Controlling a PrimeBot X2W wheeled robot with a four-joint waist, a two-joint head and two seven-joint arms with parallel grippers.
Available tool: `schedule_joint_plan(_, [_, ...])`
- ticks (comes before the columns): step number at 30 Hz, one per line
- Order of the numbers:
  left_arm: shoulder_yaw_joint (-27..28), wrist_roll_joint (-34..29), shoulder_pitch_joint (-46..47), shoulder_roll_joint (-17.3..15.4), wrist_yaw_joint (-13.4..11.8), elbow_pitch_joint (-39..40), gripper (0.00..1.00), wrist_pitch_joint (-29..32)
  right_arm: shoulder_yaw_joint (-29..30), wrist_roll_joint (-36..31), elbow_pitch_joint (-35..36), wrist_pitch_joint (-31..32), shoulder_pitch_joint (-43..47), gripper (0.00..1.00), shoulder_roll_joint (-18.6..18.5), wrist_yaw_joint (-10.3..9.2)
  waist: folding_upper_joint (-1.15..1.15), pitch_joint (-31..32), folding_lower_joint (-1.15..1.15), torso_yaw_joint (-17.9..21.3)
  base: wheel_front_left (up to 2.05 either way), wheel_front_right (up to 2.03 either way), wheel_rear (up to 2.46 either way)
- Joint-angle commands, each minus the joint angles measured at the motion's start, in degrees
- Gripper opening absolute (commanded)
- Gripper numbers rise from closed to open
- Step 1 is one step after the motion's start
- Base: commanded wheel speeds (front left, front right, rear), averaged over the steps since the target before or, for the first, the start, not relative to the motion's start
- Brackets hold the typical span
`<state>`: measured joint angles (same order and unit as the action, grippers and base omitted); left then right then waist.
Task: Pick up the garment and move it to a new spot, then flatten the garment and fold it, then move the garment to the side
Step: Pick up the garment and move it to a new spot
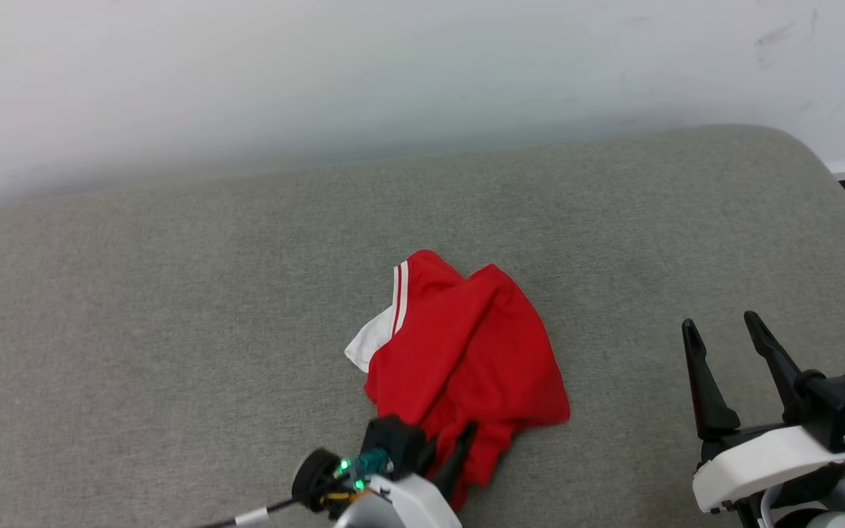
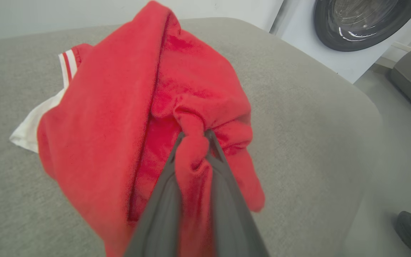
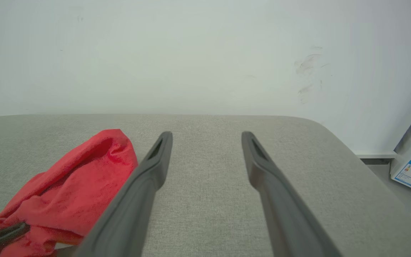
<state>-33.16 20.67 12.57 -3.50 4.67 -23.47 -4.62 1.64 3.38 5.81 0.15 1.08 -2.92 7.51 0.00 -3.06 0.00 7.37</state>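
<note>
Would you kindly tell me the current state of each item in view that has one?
garment, bunched up on the grey cushion, a fold pinched
left gripper, shut on the garment
right gripper, open, holding nothing

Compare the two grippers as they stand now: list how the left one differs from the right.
The left gripper is shut on a bunch of the red garment; the right gripper stands open and empty. The left gripper is at the garment's near edge; the right gripper is off to its side, over the grey cushion. Both have two long dark fingers.
</note>
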Motion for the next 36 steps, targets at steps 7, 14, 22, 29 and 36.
schedule_joint_plan(7, [-2.94, -0.74, -0.51, 0.43, -0.65, -0.51, 1.0, -4.16, 0.18, 0.84, -0.92, -1.05, -1.42, 1.0, 0.06, -0.04, 0.0, -0.72, 0.0, -1.97, 0.0, 0.0, 0.0])
schedule_joint_plan(14, [0.17, -0.84, 1.76, -0.46, -3.83, 6.97, 1.0, -8.27, 0.88, 0.43, -1.56, -0.73, -0.44, 1.0, 0.05, -0.04, 0.0, 1.64, 0.0, -3.45, 0.0, 0.0, 0.0])
schedule_joint_plan(22, [9.51, 1.16, 1.0, -4.78, -10.72, 10.99, 1.0, -8.89, 1.83, 0.74, -1.09, -0.53, 0.73, 1.0, 0.05, -0.04, 0.0, 3.38, 0.0, -4.5, 0.0, 0.0, 0.0])
schedule_joint_plan(29, [15.89, 3.93, -2.05, -10.03, -12.97, 11.76, 1.0, -7.69, 2.06, 1.37, -1.06, -0.45, 1.7, 1.0, 0.05, -0.04, 0.0, 3.94, 0.0, -5.36, 0.0, 0.0, 0.0])
schedule_joint_plan(36, [17.69, 5.71, -5.64, -13.6, -12.74, 13.48, 1.0, -4.8, 2.32, 2.28, -0.89, -0.62, 2.93, 1.0, 0.05, -0.04, 0.0, 4.8, 0.0, -4.98, 0.0, 0.0, 0.0])
